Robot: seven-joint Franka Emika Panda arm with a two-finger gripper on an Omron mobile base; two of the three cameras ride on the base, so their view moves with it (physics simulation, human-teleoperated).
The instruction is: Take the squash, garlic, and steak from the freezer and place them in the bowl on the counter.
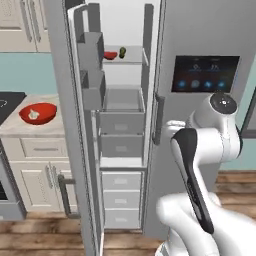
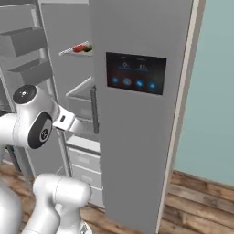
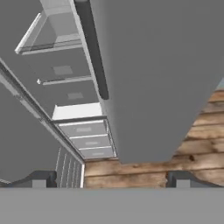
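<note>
Freezer (image 1: 200,30) left door open | dispenser panel (image 1: 205,73) icons unreadable | garlic (image 1: 33,114) in bowl (image 1: 45,109) | jaws spread, empty

Grey all over on the freezer (image 1: 200,30), shelves and drawers included, with a black dispenser panel (image 1: 205,73) lit by small blue icons at right of centre. At left, a glossy red bowl (image 1: 38,113) holds an off-white garlic (image 1: 33,114) on the beige marbled desk (image 1: 30,127). Cream cabinets (image 1: 35,175) sit beneath, the wall (image 1: 27,72) is pale teal, and the floor (image 1: 45,240) is brown wood planks. On the upper shelf: reddish steak (image 1: 110,55), dark green squash (image 1: 122,52).
</note>
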